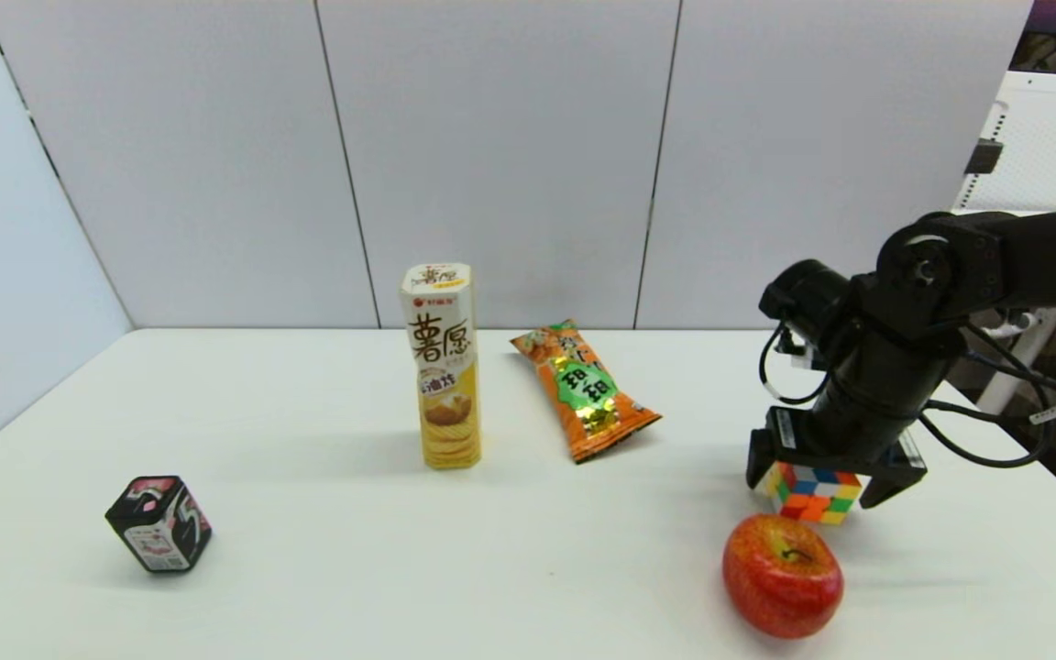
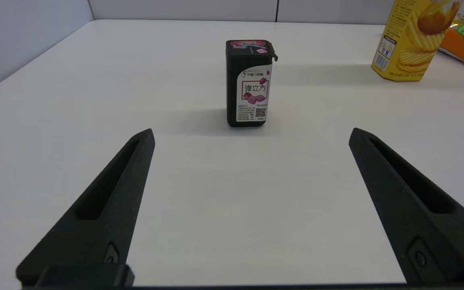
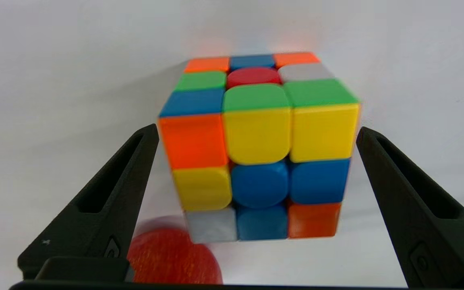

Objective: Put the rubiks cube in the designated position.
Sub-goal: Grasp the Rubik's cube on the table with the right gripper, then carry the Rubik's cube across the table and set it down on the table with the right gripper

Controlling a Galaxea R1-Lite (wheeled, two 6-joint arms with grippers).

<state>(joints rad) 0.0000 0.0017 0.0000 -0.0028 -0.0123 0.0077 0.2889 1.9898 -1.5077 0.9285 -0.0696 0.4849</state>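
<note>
Fingers of the right gripper (image 1: 814, 477) stand apart on both sides of the rubiks cube (image 1: 813, 492), not squeezing it. It sits on the table (image 1: 326, 568) just behind the apple (image 1: 782, 576). The left gripper (image 2: 252, 137), also spread wide, faces the black box (image 2: 249, 83).

I see the rubiks cube (image 1: 812, 492) at the table's (image 1: 510, 550) right, between my right gripper's (image 1: 835, 477) spread fingers, an apple (image 1: 783, 575) just before it. Chip carton (image 1: 441, 365) and snack bag (image 1: 586, 390) sit centre-back; a small box (image 1: 159, 522) front-left.
</note>
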